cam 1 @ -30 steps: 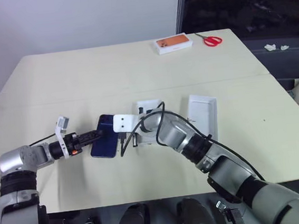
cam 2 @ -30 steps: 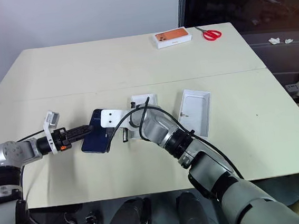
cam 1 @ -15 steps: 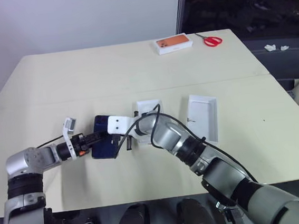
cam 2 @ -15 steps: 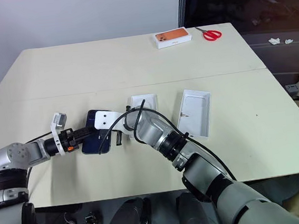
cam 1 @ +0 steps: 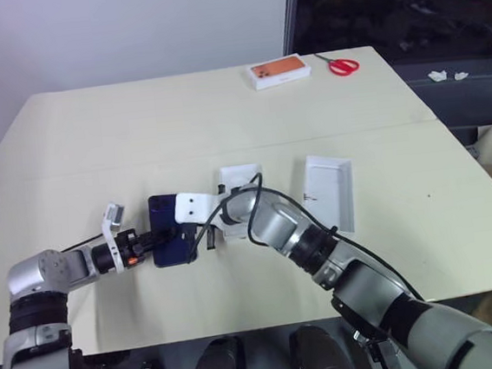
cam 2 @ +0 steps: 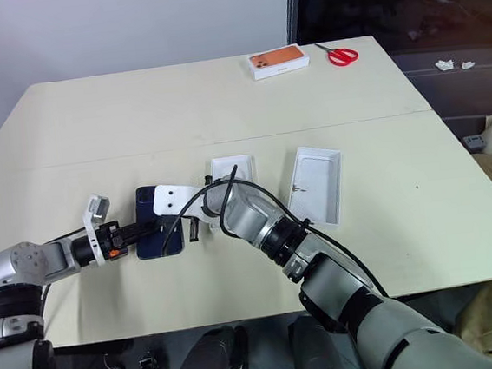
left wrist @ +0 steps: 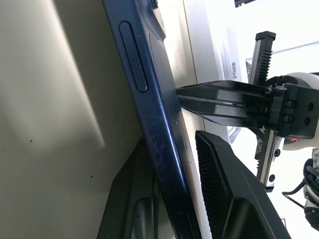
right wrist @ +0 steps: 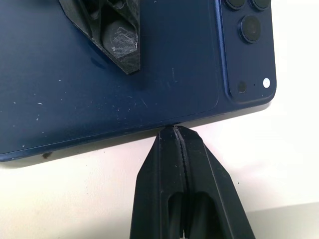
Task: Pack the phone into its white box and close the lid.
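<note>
A: Left eye view first: what sits in the containers?

B: Two white trays lie on the table [cam 1: 67, 141]. The white box [cam 1: 240, 178] is just beyond the right gripper's mount, and what can be seen of its inside looks bare. The lid [cam 1: 331, 191] lies further to the right, plain white inside facing up, with nothing in it. At the far edge there is an orange-printed box [cam 1: 280, 71] with red scissors [cam 1: 343, 66] beside it.

A: And the phone?

B: The phone [cam 1: 169, 231] is outside both trays, to the left of the white box, back side up. The left gripper [cam 1: 178, 235] has a finger above and a finger below its near-left edge, closing on it.

A: What does the left wrist view add?

B: It shows the phone edge-on, between that gripper's two fingers [left wrist: 234, 199], with its side buttons visible, and the other gripper's shut tips coming in from the far side.

A: The right wrist view?

B: The right gripper [right wrist: 175, 130] has its jaws pressed together, holding nothing, tips touching the phone's long edge near the camera cluster. The head views hide this contact behind the mount.
</note>
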{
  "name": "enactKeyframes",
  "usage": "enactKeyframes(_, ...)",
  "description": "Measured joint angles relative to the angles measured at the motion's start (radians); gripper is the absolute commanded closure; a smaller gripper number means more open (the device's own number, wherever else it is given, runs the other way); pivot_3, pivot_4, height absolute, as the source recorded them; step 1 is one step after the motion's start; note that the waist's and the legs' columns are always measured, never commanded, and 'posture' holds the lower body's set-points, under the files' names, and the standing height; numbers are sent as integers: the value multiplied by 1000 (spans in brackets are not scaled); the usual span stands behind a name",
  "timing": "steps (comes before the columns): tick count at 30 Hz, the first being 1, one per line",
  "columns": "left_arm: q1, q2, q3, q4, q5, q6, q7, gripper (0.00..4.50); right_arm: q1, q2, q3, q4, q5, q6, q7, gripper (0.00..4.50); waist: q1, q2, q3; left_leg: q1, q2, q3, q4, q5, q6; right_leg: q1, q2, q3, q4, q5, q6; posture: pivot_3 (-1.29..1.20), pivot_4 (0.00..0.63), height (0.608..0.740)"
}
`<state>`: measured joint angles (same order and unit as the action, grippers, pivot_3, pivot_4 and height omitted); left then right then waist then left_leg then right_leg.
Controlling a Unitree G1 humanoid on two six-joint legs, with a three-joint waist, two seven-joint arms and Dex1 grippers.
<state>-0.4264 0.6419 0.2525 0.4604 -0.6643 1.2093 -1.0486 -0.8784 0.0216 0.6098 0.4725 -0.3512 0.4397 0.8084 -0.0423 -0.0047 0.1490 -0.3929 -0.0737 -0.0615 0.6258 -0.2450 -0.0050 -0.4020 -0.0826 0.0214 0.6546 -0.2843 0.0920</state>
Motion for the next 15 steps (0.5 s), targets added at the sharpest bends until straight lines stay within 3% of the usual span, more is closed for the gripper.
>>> enactKeyframes(1, 0, 0, 2, 0, -3, 2, 1, 3843, 0, 0, 1, 0, 0, -1, 0, 4500, 0, 0, 0, 0, 0, 0, 0, 0, 0, 0, 0, 0, 0, 0, 0, 0, 150, 740)
enactKeyframes(3, -2, -2, 19, 4, -34, 25, -16, 4456, 0, -1, 2, 0, 0, -2, -1, 4500, 0, 0, 0, 0, 0, 0, 0, 0, 0, 0, 0, 0, 0, 0, 0, 0, 150, 740)
enactKeyframes(11, -7, -8, 48, 22, -54, 51, 5, 4483, 3, -3, -2, -1, 9, -3, -5, 4500, -2, 0, 0, 0, 1, 0, 0, 0, -1, 0, 0, 0, 0, 0, 0, 0, 150, 740)
enactKeyframes(15, -11, -14, 99, 61, -90, 80, 14, 4483, 36, -26, -87, -68, 92, 34, 21, 4500, -2, 0, 0, -1, 1, 0, -1, 0, -1, -1, 0, 0, 0, 0, 0, 0, 150, 740)
